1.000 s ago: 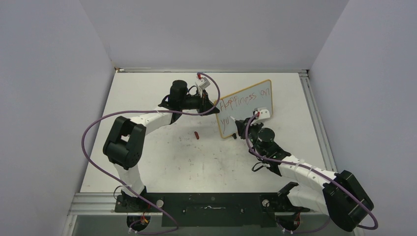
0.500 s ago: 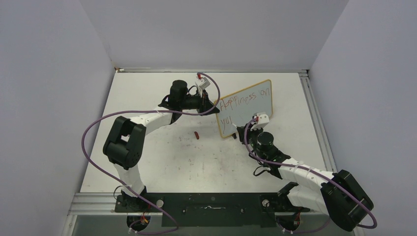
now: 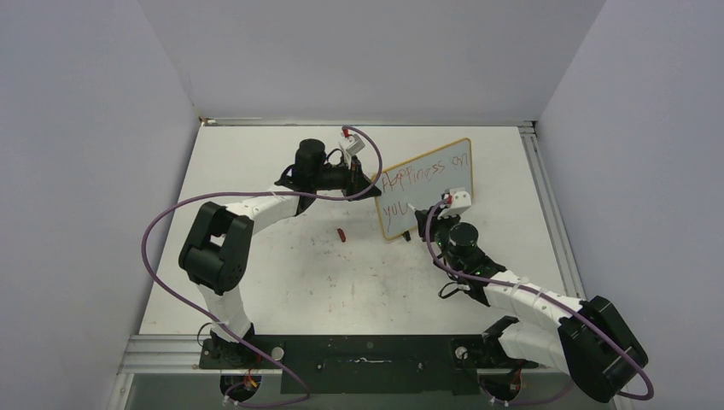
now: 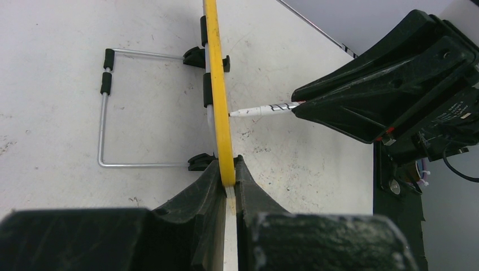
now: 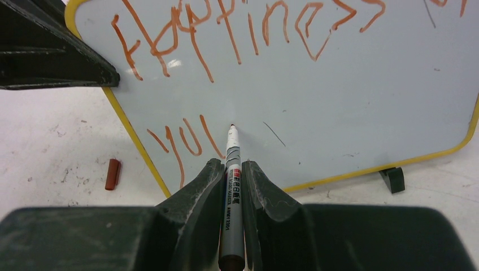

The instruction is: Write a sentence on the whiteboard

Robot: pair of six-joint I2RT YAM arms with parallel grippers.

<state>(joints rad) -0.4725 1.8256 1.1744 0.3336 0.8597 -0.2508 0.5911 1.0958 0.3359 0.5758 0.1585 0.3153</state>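
The whiteboard (image 3: 435,192) stands upright mid-table with a yellow frame (image 5: 141,149); it also shows edge-on in the left wrist view (image 4: 217,84). The sentence (image 5: 248,28) is in red marker: "Happiness on" on top, "you" (image 5: 181,141) below. My left gripper (image 3: 373,190) is shut on the board's left edge (image 4: 227,169). My right gripper (image 3: 423,224) is shut on a grey whiteboard marker (image 5: 231,192). The marker tip (image 5: 232,127) sits on or just off the board, right of "you". The marker also shows in the left wrist view (image 4: 265,109).
A small red marker cap (image 3: 341,234) lies on the table left of the board; it also shows in the right wrist view (image 5: 113,173). A wire stand (image 4: 104,124) props the board from behind. Black feet (image 5: 392,178) hold its lower edge.
My right gripper has moved the marker along the lower line. The second word has grown from "yu" to "you". The left gripper and the board have stayed still.
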